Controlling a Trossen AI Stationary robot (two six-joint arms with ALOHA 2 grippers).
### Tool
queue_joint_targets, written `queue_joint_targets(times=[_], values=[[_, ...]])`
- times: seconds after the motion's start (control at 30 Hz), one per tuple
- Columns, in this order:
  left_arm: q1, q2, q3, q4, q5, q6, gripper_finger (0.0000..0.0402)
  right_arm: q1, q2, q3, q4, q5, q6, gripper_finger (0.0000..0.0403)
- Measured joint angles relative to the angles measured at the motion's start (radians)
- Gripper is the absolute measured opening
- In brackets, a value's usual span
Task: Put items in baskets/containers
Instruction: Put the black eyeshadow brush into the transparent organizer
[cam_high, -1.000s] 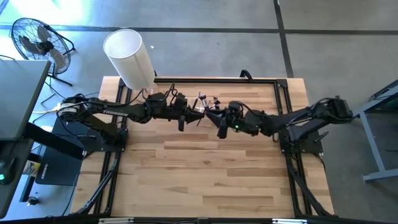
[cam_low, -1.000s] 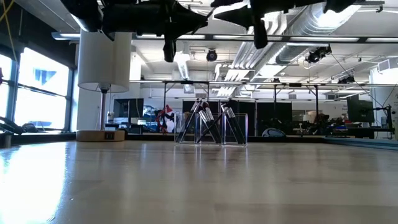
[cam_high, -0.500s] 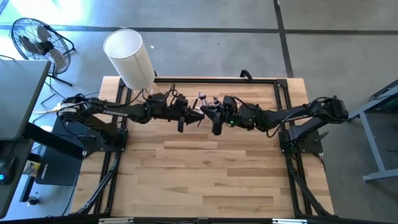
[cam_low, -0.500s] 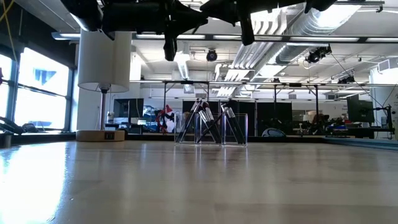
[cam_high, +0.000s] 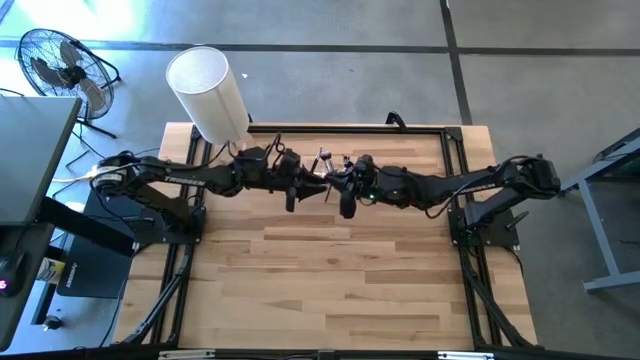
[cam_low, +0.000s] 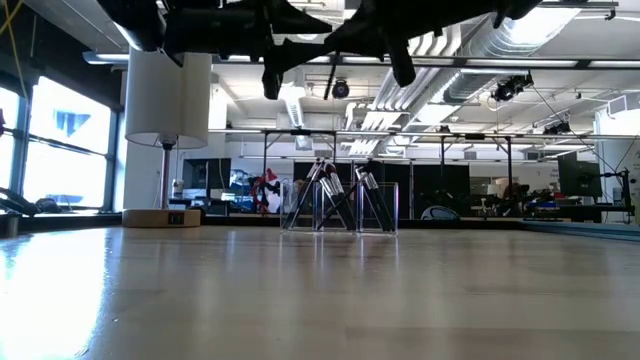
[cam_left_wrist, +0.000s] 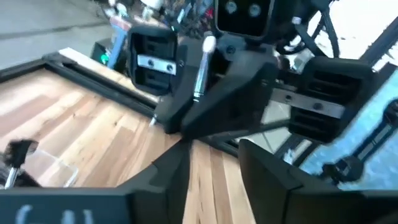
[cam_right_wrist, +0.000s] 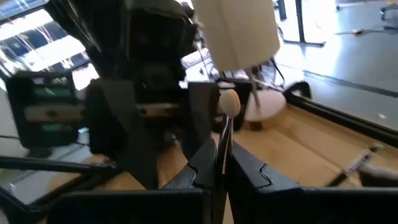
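Note:
My right gripper (cam_high: 338, 183) hovers high over the far middle of the table and is shut on one thin brush (cam_right_wrist: 225, 127) with a pale rounded end (cam_right_wrist: 229, 102). In the low view the brush (cam_low: 331, 84) slants down below the two grippers. My left gripper (cam_high: 303, 182) faces it from the left, open, its fingers (cam_left_wrist: 171, 168) just short of the brush (cam_left_wrist: 200, 71). The clear holder (cam_low: 340, 210) stands on the table's far part, with several dark brushes leaning inside it. My right gripper pinches the brush's shaft (cam_right_wrist: 222, 144) between its two fingers, some way below the pale rounded end. The fingers come level from the table's right and lie across the brush. The brush is lifted clear of the table and stands tilted.
A tall white cylinder (cam_high: 208, 92) stands at the table's far left corner. A black frame (cam_high: 440, 130) runs along the far edge. A floor fan (cam_high: 60, 60) is beyond the table. Bare wood (cam_high: 330, 280) fills the near half.
My right gripper has moved toward the table's left, closing in on my left gripper until the two nearly meet. In the low view a brush now shows slanting below them, where none showed before. My left arm has kept still.

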Motion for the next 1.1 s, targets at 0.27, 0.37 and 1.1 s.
queue_joint_targets(times=[0.27, 0.37, 1.1], values=[[0.129, -0.077, 0.001, -0.152, 0.205, -0.011, 0.0156, -0.056, 0.0, -0.002, -0.179, 0.047, 0.043, 0.0012], [0.153, -0.097, 0.001, -0.209, 0.221, -0.031, 0.0156, -0.109, -0.001, -0.002, -0.24, 0.074, 0.042, 0.001], [0.155, -0.112, 0.001, -0.289, 0.185, -0.008, 0.0156, -0.281, -0.001, -0.19, -0.092, 0.01, -0.079, 0.0015]])
